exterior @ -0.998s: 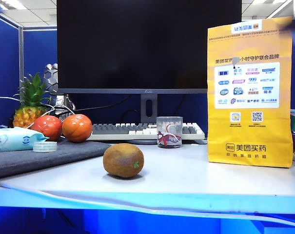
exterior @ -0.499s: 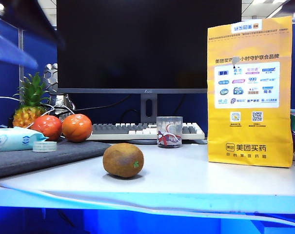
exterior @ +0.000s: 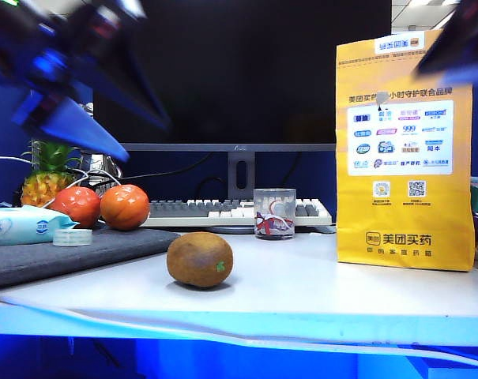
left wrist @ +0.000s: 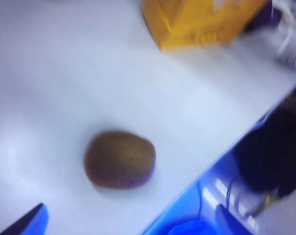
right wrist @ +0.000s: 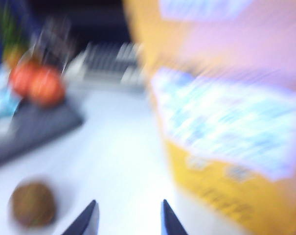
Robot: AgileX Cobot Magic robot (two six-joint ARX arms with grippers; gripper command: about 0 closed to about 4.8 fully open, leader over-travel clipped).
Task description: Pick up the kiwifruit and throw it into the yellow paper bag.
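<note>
The brown fuzzy kiwifruit [exterior: 200, 259] lies on the white table near its front edge, untouched. It also shows in both wrist views, kiwifruit [left wrist: 120, 159] and kiwifruit [right wrist: 33, 203]. The tall yellow paper bag [exterior: 404, 150] stands upright at the right; bag [left wrist: 196, 22], bag [right wrist: 226, 122]. My left gripper [exterior: 144, 140] is blurred high at the upper left, above and left of the kiwifruit. It is open and empty, with the fruit ahead of its spread fingers, left gripper [left wrist: 128, 223]. My right gripper [exterior: 452, 51] is blurred at the upper right in front of the bag's top, open and empty, right gripper [right wrist: 129, 205].
Two orange-red fruits [exterior: 104, 207] and a wipes pack [exterior: 21, 225] sit on a grey mat [exterior: 80, 253] at the left, with a pineapple behind it. A glass [exterior: 274, 213], a keyboard [exterior: 223, 212] and a monitor [exterior: 239, 71] stand behind the kiwifruit.
The left arm has swung down into the exterior view from the upper left. The right arm has come in at the upper right. Kiwifruit and bag have not moved.
</note>
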